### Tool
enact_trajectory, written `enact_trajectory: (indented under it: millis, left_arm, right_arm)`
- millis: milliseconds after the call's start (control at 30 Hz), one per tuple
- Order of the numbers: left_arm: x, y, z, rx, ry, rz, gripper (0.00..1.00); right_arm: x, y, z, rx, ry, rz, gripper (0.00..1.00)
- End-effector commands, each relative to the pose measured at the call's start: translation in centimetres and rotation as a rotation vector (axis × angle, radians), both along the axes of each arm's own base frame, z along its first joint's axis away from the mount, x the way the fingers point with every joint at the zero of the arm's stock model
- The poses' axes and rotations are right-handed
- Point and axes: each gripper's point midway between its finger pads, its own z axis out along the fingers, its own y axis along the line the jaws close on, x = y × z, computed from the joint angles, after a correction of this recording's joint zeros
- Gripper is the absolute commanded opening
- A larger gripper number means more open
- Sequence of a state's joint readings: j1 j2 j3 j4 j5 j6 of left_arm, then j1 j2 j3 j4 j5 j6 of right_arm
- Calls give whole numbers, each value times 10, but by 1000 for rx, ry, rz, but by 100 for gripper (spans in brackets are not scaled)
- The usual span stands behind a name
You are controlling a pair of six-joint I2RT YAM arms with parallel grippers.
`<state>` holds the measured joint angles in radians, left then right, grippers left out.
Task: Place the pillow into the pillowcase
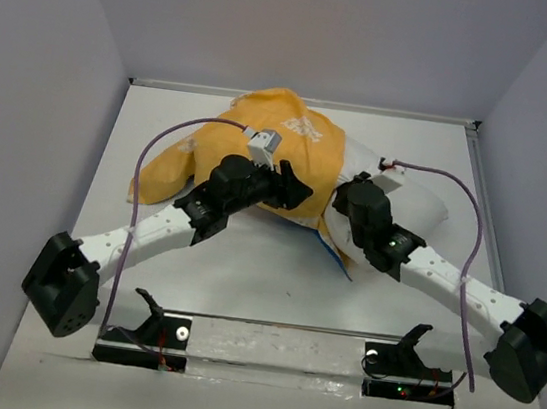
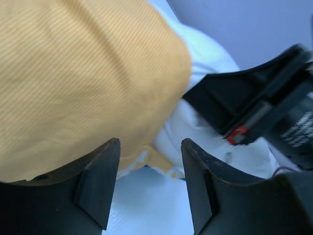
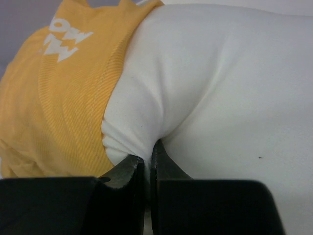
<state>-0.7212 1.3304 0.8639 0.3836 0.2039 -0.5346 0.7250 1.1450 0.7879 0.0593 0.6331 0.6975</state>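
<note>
Nearest me, my right hand (image 3: pixel 148 155) was pressed together on a fold of the pillow (image 3: pixel 220 98), pinching its white cover. My left hand (image 2: pixel 150 144) stood spread, gripping nothing, just at the yellow hem of the pillowcase (image 2: pixel 73 73). Farther up the bench (image 1: pixel 243 281), toward twelve o'clock, the pillowcase covered roughly half the pillow, and the bare end stuck out toward two o'clock. I judged the job about halfway done: the rest needed pulling over.
</note>
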Motion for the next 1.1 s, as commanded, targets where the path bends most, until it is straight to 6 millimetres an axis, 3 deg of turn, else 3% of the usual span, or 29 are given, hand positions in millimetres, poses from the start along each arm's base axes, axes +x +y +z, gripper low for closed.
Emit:
enact_trajectory:
  millis: [0,33,67,100,133,167,233,267,333,367,400,433,467,500,533,567,600,633,667,733,767,833,867,900,933,967,1000,1033,1067]
  left_arm:
    - [-10,51,17,26,-69,175,68]
    - [-18,76,-10,66,-23,241,73]
    - [-19,92,-26,71,22,307,76]
    - [-20,105,-38,76,48,351,79]
    - [-21,129,-63,97,90,414,82]
    - [-20,139,-72,87,113,453,84]
    - [-16,155,-88,86,142,498,87]
    - [-6,163,-84,66,126,526,88]
    - [10,166,-79,55,103,557,88]
    - [20,173,-78,51,100,587,88]
    - [28,175,-88,59,128,601,89]
    - [38,174,-78,27,104,612,89]
    - [42,175,-79,19,105,623,89]
    - [47,178,-81,11,110,637,89]
    - [51,177,-82,-13,111,643,89]
    - [54,177,-85,-16,117,649,89]
    - [59,177,-82,-28,107,657,89]
    - [62,177,-82,-25,106,663,89]
    - [67,176,-81,-24,102,661,89]
    - [80,164,-81,-19,112,616,89]
    - [84,158,-91,2,129,589,88]
    - [97,148,-79,-27,94,559,85]
    - [99,140,-76,-31,90,517,84]
    - [103,136,-77,-27,91,499,83]
    - [111,128,-74,-32,85,475,82]
    - [113,123,-73,-33,84,452,81]
    - [114,118,-72,-35,84,424,81]
    - [116,115,-73,-29,83,411,80]
    - [119,112,-68,-32,70,402,80]
  right_arm:
    - [21,52,28,71,-77,-41,0]
    - [18,82,25,86,-64,27,0]
    - [21,127,-2,66,-9,166,12]
    - [20,153,-6,58,14,245,28]
    - [14,190,18,76,21,361,47]
    - [15,203,16,61,31,409,56]
    - [6,206,38,69,-1,474,74]
    - [0,191,62,44,-52,492,86]
    - [-8,166,69,-44,-59,524,94]
    - [-10,151,73,-71,-53,515,96]
    - [-4,117,97,-67,-92,461,96]
    - [-3,101,89,-108,-81,480,96]
    - [10,76,100,-103,-101,415,96]
    - [14,61,87,-98,-62,445,96]
    - [36,25,76,-84,-30,425,97]
    - [46,13,66,-88,-6,435,98]
    - [69,-12,42,-131,44,401,99]
    - [71,-17,45,-120,41,409,100]
    - [79,-12,17,-147,96,489,100]
    - [90,-12,1,-126,141,545,100]
    - [94,-11,-19,-94,186,583,100]
    - [94,-3,-36,-68,225,628,95]
    - [85,9,-41,-18,237,706,82]
    - [79,16,-40,18,225,748,74]
    - [63,24,-55,66,264,776,65]
    - [56,31,-55,68,254,796,34]
    - [38,49,-58,67,258,845,22]
    - [24,60,-44,66,208,882,15]
    - [5,68,-54,85,219,907,2]
